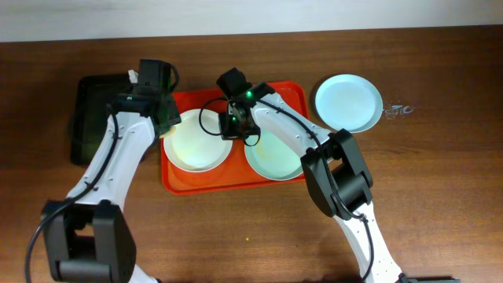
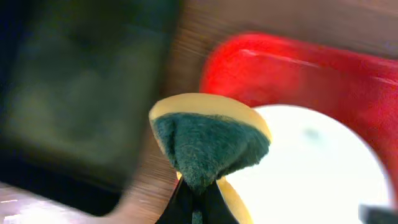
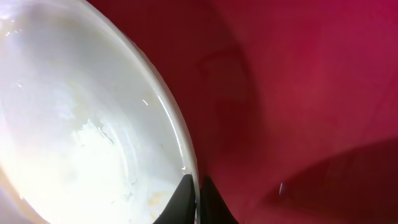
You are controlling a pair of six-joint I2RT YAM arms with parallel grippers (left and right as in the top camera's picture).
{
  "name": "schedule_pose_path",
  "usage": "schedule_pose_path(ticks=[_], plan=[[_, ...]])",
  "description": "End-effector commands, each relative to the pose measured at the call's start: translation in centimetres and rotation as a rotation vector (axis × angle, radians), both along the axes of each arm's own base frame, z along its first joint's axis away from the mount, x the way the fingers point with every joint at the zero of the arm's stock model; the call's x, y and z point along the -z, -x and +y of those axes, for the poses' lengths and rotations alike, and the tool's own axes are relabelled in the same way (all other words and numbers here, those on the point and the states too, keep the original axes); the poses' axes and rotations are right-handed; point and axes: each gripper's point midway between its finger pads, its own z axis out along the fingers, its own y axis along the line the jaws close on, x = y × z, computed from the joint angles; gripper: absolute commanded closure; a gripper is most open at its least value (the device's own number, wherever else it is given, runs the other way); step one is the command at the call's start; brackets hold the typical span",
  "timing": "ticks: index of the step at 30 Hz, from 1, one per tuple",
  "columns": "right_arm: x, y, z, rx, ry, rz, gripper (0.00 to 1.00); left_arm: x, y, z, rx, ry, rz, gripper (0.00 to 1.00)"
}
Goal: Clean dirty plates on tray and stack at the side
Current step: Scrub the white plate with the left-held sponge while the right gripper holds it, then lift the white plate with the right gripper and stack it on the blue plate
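The orange-red tray (image 1: pixel 292 96) holds a cream-white plate (image 1: pixel 195 143) on its left and a mint-blue plate (image 1: pixel 275 157) on its right. A second mint-blue plate (image 1: pixel 348 102) sits on the table to the right of the tray. My left gripper (image 1: pixel 167 118) is at the tray's left edge, shut (image 2: pixel 198 202) on a green and yellow sponge (image 2: pixel 208 146) beside the cream plate (image 2: pixel 311 168). My right gripper (image 1: pixel 236 127) is shut (image 3: pixel 196 190) on the smeared cream plate's rim (image 3: pixel 180 134) over the tray's floor (image 3: pixel 298 93).
A black rectangular tray (image 1: pixel 94 118) lies on the wooden table left of the orange-red tray; it shows blurred in the left wrist view (image 2: pixel 62 93). A small pale object (image 1: pixel 398 110) lies right of the mint-blue plate on the table.
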Motion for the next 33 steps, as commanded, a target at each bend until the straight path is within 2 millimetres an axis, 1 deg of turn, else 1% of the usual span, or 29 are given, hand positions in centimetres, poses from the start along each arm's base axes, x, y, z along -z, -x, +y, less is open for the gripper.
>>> schedule_pose_path(ticks=[1,4,6,7,8,10,11,12,13,14,15,17,18,19,20,21,22,23,24,25,26,27,29,32,33], plan=[[4.8,1.6,-2.7,0.012,0.136,0.071,0.96,4.4,1.5,-3.7,0.07,0.209,0.105,1.0],[4.8,1.6,-2.7,0.012,0.135,0.071,0.96,9.1,2.5,-4.8,0.087,0.267,0.194,1.0],[4.8,1.6,-2.7,0.012,0.135,0.071,0.96,11.3,2.9,-5.0,0.084,0.274,0.241,1.0],[4.8,1.6,-2.7,0.012,0.136,0.071,0.96,12.6,3.2,-4.4,0.084,0.242,0.271,1.0],[4.8,1.6,-2.7,0.012,0.136,0.071,0.96,12.9,3.5,-2.7,0.056,0.155,0.286,1.0],[4.8,1.6,-2.7,0.012,0.136,0.071,0.96,12.2,4.1,0.8,-0.011,-0.014,0.299,1.0],[4.8,1.6,-2.7,0.012,0.136,0.071,0.96,11.4,4.4,2.4,-0.041,-0.107,0.298,1.0],[4.8,1.6,-2.7,0.012,0.136,0.071,0.96,10.6,4.6,3.5,-0.074,-0.168,0.287,1.0],[4.8,1.6,-2.7,0.012,0.136,0.071,0.96,9.3,4.7,4.8,-0.132,-0.229,0.26,1.0],[4.8,1.6,-2.7,0.012,0.136,0.071,0.96,8.2,4.6,5.3,-0.152,-0.256,0.231,1.0],[4.8,1.6,-2.7,0.005,0.136,0.069,0.96,7.1,4.2,5.4,-0.158,-0.258,0.197,1.0],[4.5,1.5,-2.6,-0.021,0.131,0.059,0.96,5.1,3.8,5.3,-0.165,-0.238,0.139,1.0],[3.8,1.3,-2.4,-0.036,0.124,0.042,0.96,3.9,3.6,4.9,-0.159,-0.207,0.107,1.0],[2.9,0.9,-2.3,-0.044,0.117,0.025,0.96,3.0,3.5,4.3,-0.15,-0.168,0.081,1.0],[1.4,0.4,-1.9,-0.067,0.105,-0.005,0.96,1.8,3.4,3.8,-0.139,-0.122,0.046,1.0],[-0.6,-0.1,-1.6,-0.115,0.099,-0.046,0.96,0.1,3.4,3.5,-0.136,-0.081,0.001,1.0],[-2.5,-0.6,-1.5,-0.151,0.104,-0.088,0.96,-1.6,3.5,3.9,-0.145,-0.057,-0.044,1.0],[-4.1,-1.3,-2.3,-0.145,0.163,-0.139,0.96,-2.9,3.7,4.6,-0.164,-0.053,-0.077,1.0],[-5.8,-2.1,-3.4,-0.125,0.249,-0.192,0.96,-3.7,4.0,5.4,-0.185,-0.051,-0.095,1.0],[-7.7,-2.6,-4.5,-0.109,0.342,-0.246,0.96,-3.9,4.2,6.0,-0.201,-0.051,-0.098,1.0],[-10.0,-3.0,-5.6,-0.094,0.445,-0.309,0.96,-3.8,4.6,6.8,-0.233,-0.04,-0.09,1.0],[-12.2,-3.1,-6.1,-0.092,0.538,-0.37,0.96,-3.5,5.0,7.6,-0.271,-0.021,-0.076,1.0],[-15.5,-2.7,-6.3,-0.14,0.675,-0.467,0.96,-3.0,5.7,8.9,-0.306,-0.018,-0.056,1.0],[-22.5,-1.7,-5.8,-0.134,0.964,-0.72,0.96,-2.7,6.3,10.1,-0.352,-0.001,-0.041,1.0],[-23.7,-1.4,-5.6,-0.151,1.034,-0.767,0.96,-2.6,6.4,10.3,-0.358,-0.001,-0.039,1.0]])
